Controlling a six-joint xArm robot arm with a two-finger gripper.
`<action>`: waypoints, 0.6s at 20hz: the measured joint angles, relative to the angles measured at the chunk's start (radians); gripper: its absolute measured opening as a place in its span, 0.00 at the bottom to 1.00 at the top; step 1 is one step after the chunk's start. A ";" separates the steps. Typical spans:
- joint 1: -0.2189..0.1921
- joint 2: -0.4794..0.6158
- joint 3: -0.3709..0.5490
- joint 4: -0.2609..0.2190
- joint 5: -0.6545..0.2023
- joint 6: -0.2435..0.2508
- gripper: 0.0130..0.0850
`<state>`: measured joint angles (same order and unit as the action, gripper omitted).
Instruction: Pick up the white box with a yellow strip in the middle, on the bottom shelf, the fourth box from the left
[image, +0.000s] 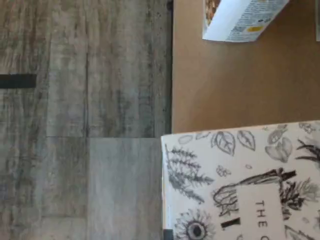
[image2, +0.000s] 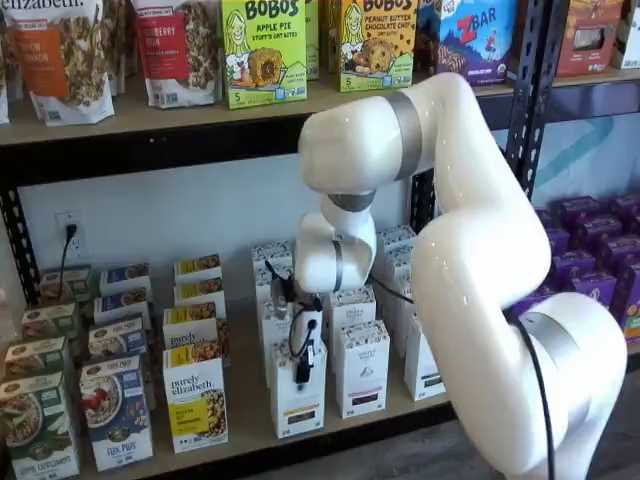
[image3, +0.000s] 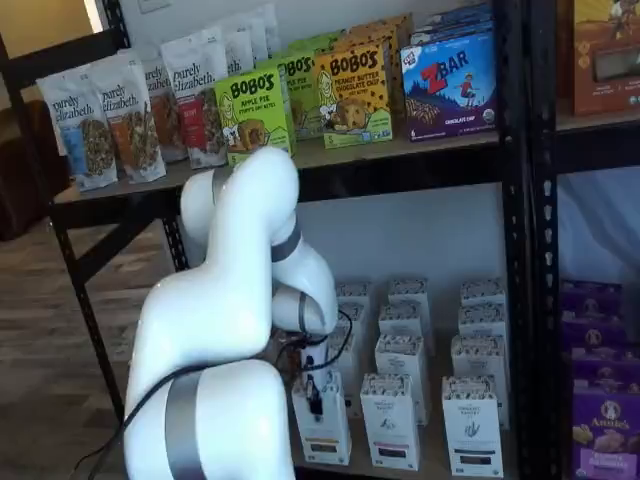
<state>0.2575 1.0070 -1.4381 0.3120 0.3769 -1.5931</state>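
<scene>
A shop-like setup — black metal racks (image2: 527, 90) stocked with rows of boxed snacks (image2: 262, 50).

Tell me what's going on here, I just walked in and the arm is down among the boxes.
A white robot arm has reached down to the bottom shelf, and its gripper sits right at the front white box with the yellow strip. The fingers are closed, apparently on that box, though the grip itself is hard to make out. The box seems to stand on the shelf board in both shelf views, beside a like carton.

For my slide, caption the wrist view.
Looking down past the bottom shelf edge to grey plank floor, a botanical-print carton in the foreground.
</scene>
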 joint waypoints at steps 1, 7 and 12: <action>0.002 -0.011 0.013 0.007 0.004 -0.005 0.50; 0.021 -0.083 0.110 0.046 0.008 -0.025 0.50; 0.043 -0.163 0.219 0.075 -0.017 -0.034 0.50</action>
<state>0.3007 0.8443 -1.2194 0.3871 0.3602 -1.6272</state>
